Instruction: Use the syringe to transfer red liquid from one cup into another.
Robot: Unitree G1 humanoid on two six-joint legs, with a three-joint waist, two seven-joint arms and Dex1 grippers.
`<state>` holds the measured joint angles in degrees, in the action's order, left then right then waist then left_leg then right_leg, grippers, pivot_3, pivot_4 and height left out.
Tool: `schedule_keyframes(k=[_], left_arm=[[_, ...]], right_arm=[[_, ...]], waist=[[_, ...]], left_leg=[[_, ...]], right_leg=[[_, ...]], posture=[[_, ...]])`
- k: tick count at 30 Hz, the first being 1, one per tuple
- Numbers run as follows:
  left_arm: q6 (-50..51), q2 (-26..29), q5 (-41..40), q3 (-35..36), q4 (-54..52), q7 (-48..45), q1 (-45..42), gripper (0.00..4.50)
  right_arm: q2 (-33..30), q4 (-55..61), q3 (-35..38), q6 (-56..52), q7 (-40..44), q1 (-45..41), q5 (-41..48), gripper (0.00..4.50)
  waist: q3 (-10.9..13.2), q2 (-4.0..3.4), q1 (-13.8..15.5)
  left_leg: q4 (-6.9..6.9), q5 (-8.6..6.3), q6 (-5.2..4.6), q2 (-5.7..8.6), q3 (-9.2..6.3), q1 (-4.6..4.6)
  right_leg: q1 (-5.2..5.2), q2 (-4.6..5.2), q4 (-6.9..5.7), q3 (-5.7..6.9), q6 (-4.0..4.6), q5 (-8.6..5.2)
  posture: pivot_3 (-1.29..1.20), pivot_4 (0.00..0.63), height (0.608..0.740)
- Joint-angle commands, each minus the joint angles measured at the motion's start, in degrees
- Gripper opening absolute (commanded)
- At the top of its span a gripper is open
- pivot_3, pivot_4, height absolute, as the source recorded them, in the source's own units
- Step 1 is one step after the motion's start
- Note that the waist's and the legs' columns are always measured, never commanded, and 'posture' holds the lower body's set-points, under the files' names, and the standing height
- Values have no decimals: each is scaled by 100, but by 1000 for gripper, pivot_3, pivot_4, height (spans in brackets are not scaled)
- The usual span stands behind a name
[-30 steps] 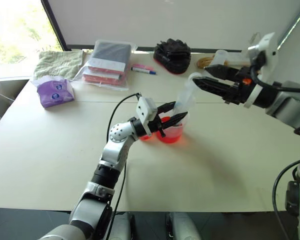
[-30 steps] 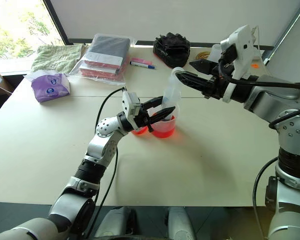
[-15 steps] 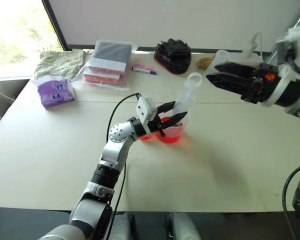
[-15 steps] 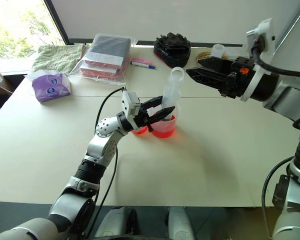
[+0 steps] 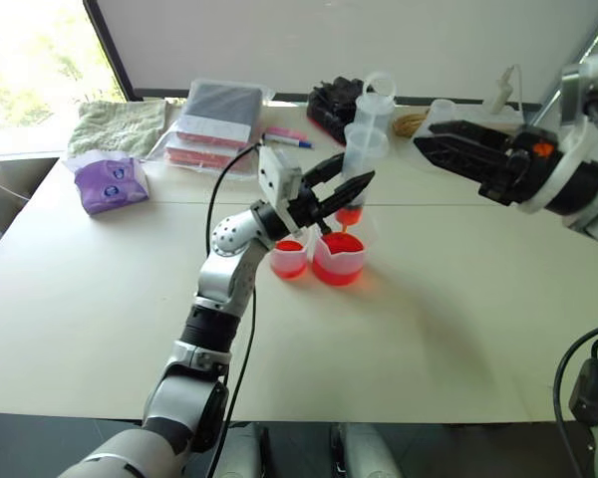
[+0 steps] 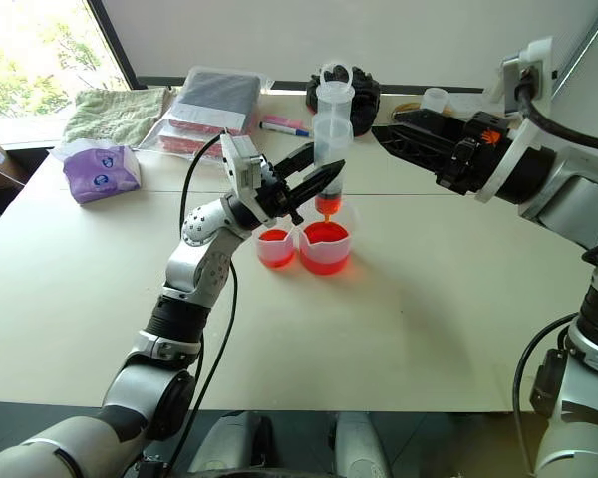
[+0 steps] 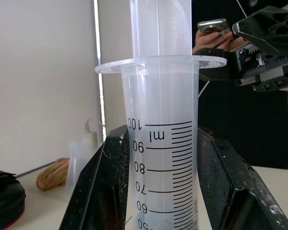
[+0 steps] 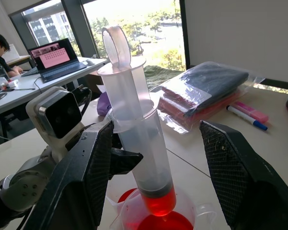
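My left gripper (image 5: pixel 351 177) is shut on the barrel of the syringe (image 5: pixel 360 149) and holds it upright, its tip hanging just above the wider spouted cup (image 5: pixel 339 261). The narrower cup (image 5: pixel 288 259) stands touching that cup on its left. Red liquid (image 8: pixel 158 203) fills the bottom of the syringe (image 8: pixel 134 120) below the dark seal, and both cups hold some too. The left wrist view has the marked barrel (image 7: pixel 161 143) between the two black fingers (image 7: pixel 98 187). My right gripper (image 5: pixel 426 141) is open, just right of the syringe's top and apart from it.
At the table's back lie bagged packs (image 5: pixel 214 119), a towel (image 5: pixel 120 124), a purple tissue pack (image 5: pixel 110 182), a blue-capped pen (image 5: pixel 287 139), a black bundle (image 5: pixel 334 100), a rope coil (image 5: pixel 409 124) and a small frosted cup (image 6: pixel 436 100). A person's hand with a phone (image 7: pixel 213 26) is behind.
My left gripper has lifted the syringe up out of the wider cup and stood it upright. My right gripper drew back to the right from the plunger top, then stayed still.
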<state>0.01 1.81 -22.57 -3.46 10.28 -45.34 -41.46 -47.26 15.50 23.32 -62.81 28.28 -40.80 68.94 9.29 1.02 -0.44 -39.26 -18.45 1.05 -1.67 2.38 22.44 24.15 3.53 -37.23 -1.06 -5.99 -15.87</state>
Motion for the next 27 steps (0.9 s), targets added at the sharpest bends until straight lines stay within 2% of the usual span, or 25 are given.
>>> schedule_keyframes(k=[1,9,18,27], left_arm=[[564,59,-555,363,-756,373,-325,1456],[1379,544,-1053,925,-1690,1070,-248,1456],[1847,1215,-1306,1011,-2287,978,420,1456],[1552,1243,-1047,817,-2219,872,1020,1456]], right_arm=[[42,152,32,191,9,-15,65,2925],[160,192,-150,322,62,7,13,2925],[253,7,-482,509,258,-150,-199,2925],[310,-143,-715,607,444,-378,-449,2925]], waist=[[0,0,-3],[0,0,-14],[0,0,-9],[0,0,-6]], left_leg=[[0,0,0,-1,0,0],[0,0,1,-5,-2,-1],[0,0,1,-3,-1,0],[0,0,1,-3,2,-1]], right_leg=[[0,0,0,0,0,0],[0,-3,-2,-1,0,0],[0,-2,0,-1,0,0],[0,-2,-1,-1,0,0]], posture=[[0,150,740],[0,150,740],[0,150,740],[0,150,740]])
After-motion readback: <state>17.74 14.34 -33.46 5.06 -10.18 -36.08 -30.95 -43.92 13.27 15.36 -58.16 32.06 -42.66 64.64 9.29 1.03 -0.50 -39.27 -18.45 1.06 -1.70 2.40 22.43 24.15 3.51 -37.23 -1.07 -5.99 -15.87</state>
